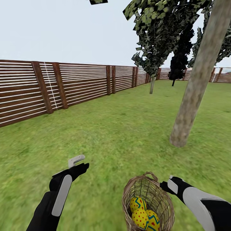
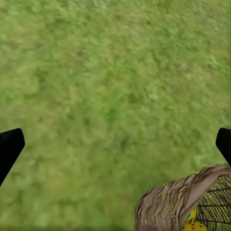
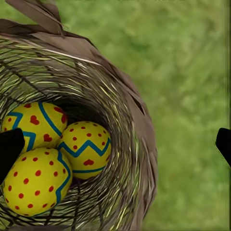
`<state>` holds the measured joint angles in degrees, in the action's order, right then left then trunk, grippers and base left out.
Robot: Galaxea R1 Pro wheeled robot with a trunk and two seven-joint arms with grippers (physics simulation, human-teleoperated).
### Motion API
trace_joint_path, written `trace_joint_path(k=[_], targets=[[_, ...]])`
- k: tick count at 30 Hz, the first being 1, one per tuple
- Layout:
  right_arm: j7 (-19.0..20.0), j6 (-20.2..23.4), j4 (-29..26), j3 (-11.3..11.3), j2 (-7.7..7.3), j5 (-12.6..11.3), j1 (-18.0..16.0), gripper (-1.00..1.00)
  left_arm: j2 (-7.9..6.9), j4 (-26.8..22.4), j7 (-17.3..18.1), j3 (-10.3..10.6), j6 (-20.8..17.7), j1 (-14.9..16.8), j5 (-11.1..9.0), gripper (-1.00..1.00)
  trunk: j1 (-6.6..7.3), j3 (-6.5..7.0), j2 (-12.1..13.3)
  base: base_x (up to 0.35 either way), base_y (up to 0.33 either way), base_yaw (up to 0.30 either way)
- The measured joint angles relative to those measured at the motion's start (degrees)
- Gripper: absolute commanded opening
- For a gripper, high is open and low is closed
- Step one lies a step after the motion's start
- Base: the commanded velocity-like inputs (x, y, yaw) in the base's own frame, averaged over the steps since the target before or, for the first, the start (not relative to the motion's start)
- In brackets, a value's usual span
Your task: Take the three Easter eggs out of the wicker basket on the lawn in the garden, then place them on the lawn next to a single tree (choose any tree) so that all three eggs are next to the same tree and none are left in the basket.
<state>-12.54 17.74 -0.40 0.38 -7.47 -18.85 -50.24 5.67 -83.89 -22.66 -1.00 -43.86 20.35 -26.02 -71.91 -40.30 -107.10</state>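
Observation:
The wicker basket [image 1: 160, 205] stands on the lawn [image 1: 109, 128] right in front of me. All three Easter eggs [image 1: 140, 217] lie in it, yellow with blue zigzags and red dots. The right wrist view looks down into the basket [image 3: 139, 120], where the eggs [image 3: 86, 149] sit packed together. My right gripper [image 1: 165, 184] is open, hovering at the basket's right rim with nothing in it. To the basket's left, my left gripper [image 1: 80, 163] hangs open over grass; its wrist view catches the basket [image 2: 173, 202] at a corner. A tree [image 1: 192, 96] with a pale leaning trunk rises just behind the basket, to the right.
A brown slat fence [image 1: 48, 89] runs along the left and across the back. Another tree [image 1: 151, 85] and a dark cypress [image 1: 178, 67] stand far off by the fence. Open grass lies between the basket and the near trunk.

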Motion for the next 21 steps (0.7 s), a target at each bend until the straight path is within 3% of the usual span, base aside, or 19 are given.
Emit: trace_joint_path(k=[4, 7, 21], targets=[[1.21, 0.12, 0.01, 0.02, -1.50, 0.01, 0.00, 1.00, 0.00, -0.08, 0.00, -0.06, 0.00, 0.00, 0.00, 1.00, -0.88, -0.72, -1.60, 0.000, 0.000, 0.000], [1.68, 0.15, 0.01, 0.02, -1.81, 0.00, 0.00, 1.00, -0.02, -0.40, 0.00, -0.09, -0.05, 0.00, -0.01, 1.00, -1.54, -1.26, -2.81, 0.000, 0.000, 0.000], [1.85, 0.15, 0.01, 0.07, -2.00, 0.08, 0.00, 1.00, -0.70, -0.86, 0.00, -0.12, -0.11, 0.00, -1.30, 1.00, -4.61, -3.77, -8.42, 0.000, 0.000, 0.000]])
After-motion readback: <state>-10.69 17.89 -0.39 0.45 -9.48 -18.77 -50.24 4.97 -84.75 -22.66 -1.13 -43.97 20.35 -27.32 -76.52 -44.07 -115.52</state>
